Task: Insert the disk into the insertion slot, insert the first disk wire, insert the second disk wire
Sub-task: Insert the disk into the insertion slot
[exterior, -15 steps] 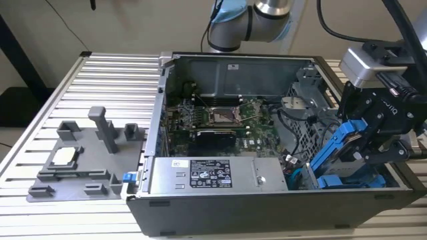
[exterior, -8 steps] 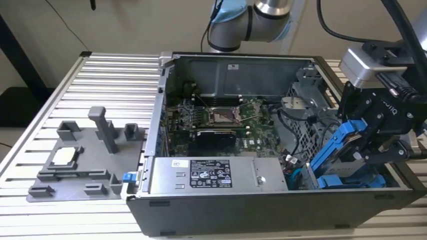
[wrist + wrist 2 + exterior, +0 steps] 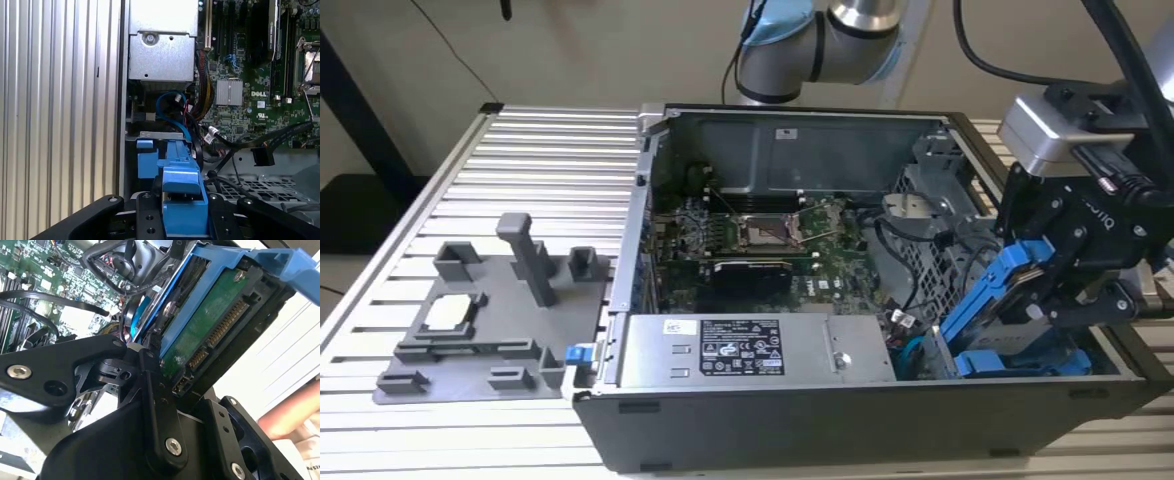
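The claw (image 3: pixel 1051 288) is closed on the disk (image 3: pixel 994 290), gripping it by its bright blue carrier frame. In the first wrist view the black fingers (image 3: pixel 220 212) sit against both sides of the frame's edge. The disk is tilted, upper end toward the exterior view's right and lower end angled down into the front corner of the open computer case (image 3: pixel 761 425). It hangs over the drive cage, just above a second blue-fronted carrier (image 3: pixel 1027 362) already seated there. The lower end is near the insertion slot (image 3: pixel 945 350); whether it has entered cannot be determined. In the second wrist view the disk's green circuit board (image 3: pixel 210 325) and connector edge face the camera. A blue cable (image 3: pixel 172 107) loops between the power supply (image 3: pixel 754 350) and the cage, its end loose. The motherboard (image 3: pixel 761 235) lies exposed in the case. The case stands on a ribbed metal surface (image 3: pixel 520 170), with a grey fixture (image 3: pixel 480 320) right beside it toward the exterior view's left.
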